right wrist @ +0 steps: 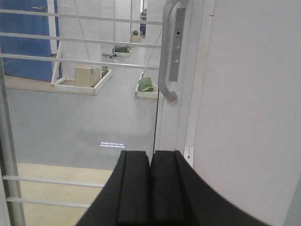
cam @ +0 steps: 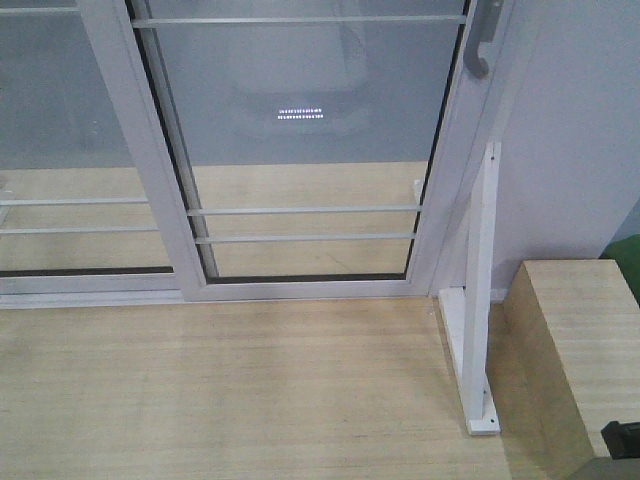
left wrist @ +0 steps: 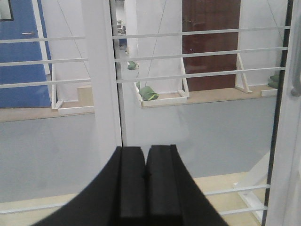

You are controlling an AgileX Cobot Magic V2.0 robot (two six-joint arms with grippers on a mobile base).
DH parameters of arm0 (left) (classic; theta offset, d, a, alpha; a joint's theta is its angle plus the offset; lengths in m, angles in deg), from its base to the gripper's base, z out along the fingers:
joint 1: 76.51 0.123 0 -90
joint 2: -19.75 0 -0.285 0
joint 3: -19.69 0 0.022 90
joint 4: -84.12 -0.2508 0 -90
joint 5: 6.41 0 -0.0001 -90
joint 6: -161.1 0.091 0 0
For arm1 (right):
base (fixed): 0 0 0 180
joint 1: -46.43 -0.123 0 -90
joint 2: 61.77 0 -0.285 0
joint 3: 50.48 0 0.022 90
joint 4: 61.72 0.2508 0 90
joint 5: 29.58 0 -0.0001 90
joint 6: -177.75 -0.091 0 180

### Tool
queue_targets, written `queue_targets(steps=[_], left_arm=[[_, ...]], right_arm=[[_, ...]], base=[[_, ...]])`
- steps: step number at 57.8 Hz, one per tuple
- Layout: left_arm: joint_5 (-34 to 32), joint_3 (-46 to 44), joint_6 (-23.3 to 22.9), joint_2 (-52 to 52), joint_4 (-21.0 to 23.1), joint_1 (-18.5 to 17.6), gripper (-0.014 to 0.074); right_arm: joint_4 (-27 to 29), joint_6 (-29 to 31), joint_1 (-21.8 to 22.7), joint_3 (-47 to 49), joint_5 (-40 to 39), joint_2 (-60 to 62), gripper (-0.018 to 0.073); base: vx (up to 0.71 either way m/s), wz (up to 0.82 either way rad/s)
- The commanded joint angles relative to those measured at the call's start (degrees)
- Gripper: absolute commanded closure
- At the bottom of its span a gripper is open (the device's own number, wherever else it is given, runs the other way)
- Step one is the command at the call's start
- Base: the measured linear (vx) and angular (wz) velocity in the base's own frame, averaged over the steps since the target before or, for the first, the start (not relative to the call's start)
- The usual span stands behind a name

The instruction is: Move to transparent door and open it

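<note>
The transparent door (cam: pixel 310 120) stands straight ahead, a glass panel in a white frame with thin white bars across it. Its curved grey pull handle (cam: pixel 480 45) is at the door's right edge, top right of the front view. The handle (right wrist: pixel 165 56) also shows in the right wrist view, above and slightly right of my right gripper (right wrist: pixel 150 157), which is shut and empty some way short of it. My left gripper (left wrist: pixel 145 153) is shut and empty, facing the glass (left wrist: pixel 197 122) near the white frame post (left wrist: pixel 101 75). The handle's edge (left wrist: pixel 296 70) shows at the far right there.
A similar glass panel without a handle (cam: pixel 60 130) is to the left. A grey wall (cam: pixel 590 140) is right of the door. A white L-shaped bracket (cam: pixel 478 300) stands on the wooden floor by the door's right post. A wooden box (cam: pixel 580 340) sits at the right.
</note>
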Motion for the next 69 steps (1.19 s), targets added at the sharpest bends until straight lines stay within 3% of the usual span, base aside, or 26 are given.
queue_targets(steps=[1,31,69], left_arm=[[-4.83,1.76,-0.07,-0.23,0.33,-0.25,0.0602],[-4.83,1.76,-0.07,-0.23,0.33,-0.25,0.0602],[-4.83,1.76,-0.07,-0.23,0.33,-0.25,0.0602]], right_arm=[[-0.43,0.28,0.09,-0.69,-5.04,0.81,0.0567],[-0.43,0.28,0.09,-0.69,-5.04,0.81,0.0567],[-0.43,0.28,0.09,-0.69,-5.04,0.81,0.0567]], base=[[0.34,0.04],[0.27,0.04],[0.07,0.00]])
